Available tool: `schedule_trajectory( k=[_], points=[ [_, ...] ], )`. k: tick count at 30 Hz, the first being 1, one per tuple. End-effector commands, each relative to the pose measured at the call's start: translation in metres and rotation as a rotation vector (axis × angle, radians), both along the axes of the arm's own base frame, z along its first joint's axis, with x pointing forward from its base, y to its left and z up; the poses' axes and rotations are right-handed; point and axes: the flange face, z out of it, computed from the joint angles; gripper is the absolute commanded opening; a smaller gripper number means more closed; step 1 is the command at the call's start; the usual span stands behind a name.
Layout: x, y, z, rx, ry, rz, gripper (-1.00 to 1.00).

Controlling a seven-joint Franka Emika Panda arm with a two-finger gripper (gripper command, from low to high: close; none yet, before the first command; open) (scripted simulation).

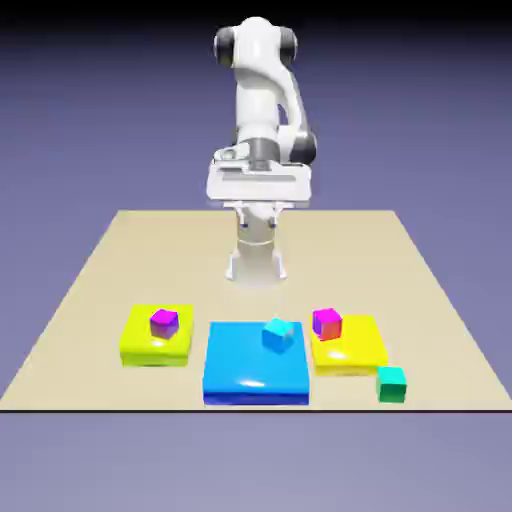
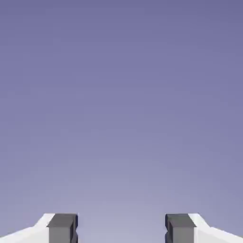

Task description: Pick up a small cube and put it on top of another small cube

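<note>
Exterior view first: the white arm stands upright at the far side of the tan table, and its gripper hangs well above the tabletop, nowhere near any of the cubes. The fingers blend into the arm's base behind them, so they're hard to make out from here. Near the front edge there's a row of three flat slabs: a yellow slab on the exterior view's left with a magenta-purple cube on top, a big blue slab in the middle with a cyan-blue cube near its far right corner, and another yellow slab on the right carrying a second magenta-purple cube. The small teal-green cube sits by itself on the bare table, just beside that right yellow slab's front corner, at the exterior view's right. No writing or logos readable on anything.

Hand view: basically just the blue-violet backdrop. The two grey fingertips poke up from the bottom edge, cut off by the frame, spread wide with nothing between them, so the pincer is released. No table or cubes show up here at all; only the exterior view has those.
</note>
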Motion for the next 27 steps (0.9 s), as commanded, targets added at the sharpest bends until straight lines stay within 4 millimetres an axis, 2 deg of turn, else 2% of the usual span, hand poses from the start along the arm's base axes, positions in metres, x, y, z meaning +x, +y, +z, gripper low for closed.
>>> schedule_trajectory(
  k=[1,8,14,20,27],
  points=[
    [0.008,0.008,-0.006,0.000,0.029,0.001,0.00],
    [0.057,0.072,-0.058,-0.002,0.228,-0.001,0.00],
    [0.084,0.131,-0.114,-0.002,0.386,-0.016,0.00],
    [0.097,0.191,-0.173,0.005,0.527,-0.043,0.00],
    [0.097,0.260,-0.238,0.026,0.670,-0.095,0.00]
  ],
)
